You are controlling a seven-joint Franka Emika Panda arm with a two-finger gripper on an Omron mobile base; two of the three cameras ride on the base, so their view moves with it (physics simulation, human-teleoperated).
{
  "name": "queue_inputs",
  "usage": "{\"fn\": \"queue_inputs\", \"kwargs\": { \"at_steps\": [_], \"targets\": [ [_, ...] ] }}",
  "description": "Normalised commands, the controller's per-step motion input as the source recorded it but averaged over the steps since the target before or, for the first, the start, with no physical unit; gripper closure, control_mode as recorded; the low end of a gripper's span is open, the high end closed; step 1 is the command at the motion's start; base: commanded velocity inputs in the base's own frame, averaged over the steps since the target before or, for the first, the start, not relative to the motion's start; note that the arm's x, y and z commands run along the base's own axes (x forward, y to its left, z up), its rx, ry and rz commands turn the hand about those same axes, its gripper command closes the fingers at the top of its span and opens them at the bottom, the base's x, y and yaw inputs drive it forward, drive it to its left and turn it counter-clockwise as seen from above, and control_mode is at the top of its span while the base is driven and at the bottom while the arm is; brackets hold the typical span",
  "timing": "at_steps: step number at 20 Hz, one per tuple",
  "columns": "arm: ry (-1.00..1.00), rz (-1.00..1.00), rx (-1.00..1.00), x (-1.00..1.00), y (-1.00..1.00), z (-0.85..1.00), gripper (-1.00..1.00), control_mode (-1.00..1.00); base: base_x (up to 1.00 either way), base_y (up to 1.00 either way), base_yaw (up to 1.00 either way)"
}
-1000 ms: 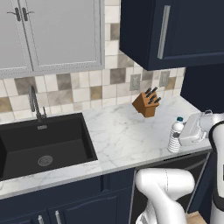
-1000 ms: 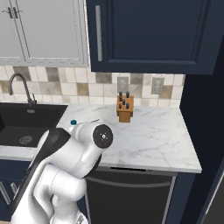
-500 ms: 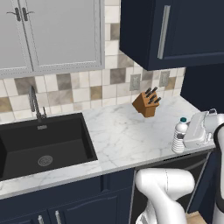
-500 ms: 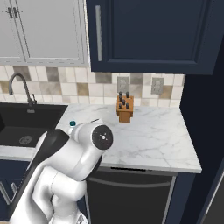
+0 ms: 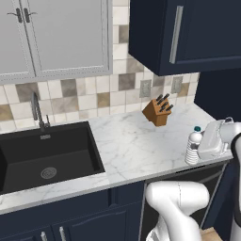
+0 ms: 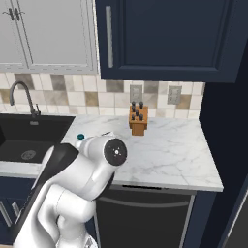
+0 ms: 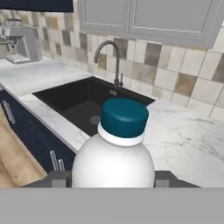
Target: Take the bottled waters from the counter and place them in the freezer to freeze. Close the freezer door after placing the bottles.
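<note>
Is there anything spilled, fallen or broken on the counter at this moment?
Nothing stands out. The bottle stands upright near the front edge of the counter, cap on, with the gripper around it. The knife block sits by the wall, and no spill shows.

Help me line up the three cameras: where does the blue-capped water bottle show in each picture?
Left base view: bottle at the counter's front edge, far right, against the hand.
Right base view: just its blue cap peeks out above the arm's white shoulder, left of centre.
Hand view: bottle up close, bottom centre.
Shared landmark: the sink faucet.
</note>
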Motion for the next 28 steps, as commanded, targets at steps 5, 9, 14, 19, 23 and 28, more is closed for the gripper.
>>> {"fn": "queue_inputs", "kwargs": {
  "at_steps": [5,9,14,19,23,28],
  "targets": [
    [-0.05,-0.01,0.06,-0.12,0.01,-0.09,1.00,-1.00,0.00,0.00,0.00],
    [0.00,0.00,0.00,0.00,0.00,0.00,1.00,1.00,-0.48,0.00,-0.21],
    [0.00,0.00,0.00,0.00,0.00,0.00,1.00,1.00,-0.59,0.00,-0.41],
    [0.00,0.00,0.00,0.00,0.00,0.00,1.00,1.00,-0.62,-0.06,-0.66],
    [0.00,0.00,0.00,0.00,0.00,0.00,1.00,1.00,-0.40,-0.01,-0.80],
    [0.00,0.00,0.00,0.00,0.00,0.00,1.00,1.00,-0.15,-0.06,-0.86]
  ]
}}
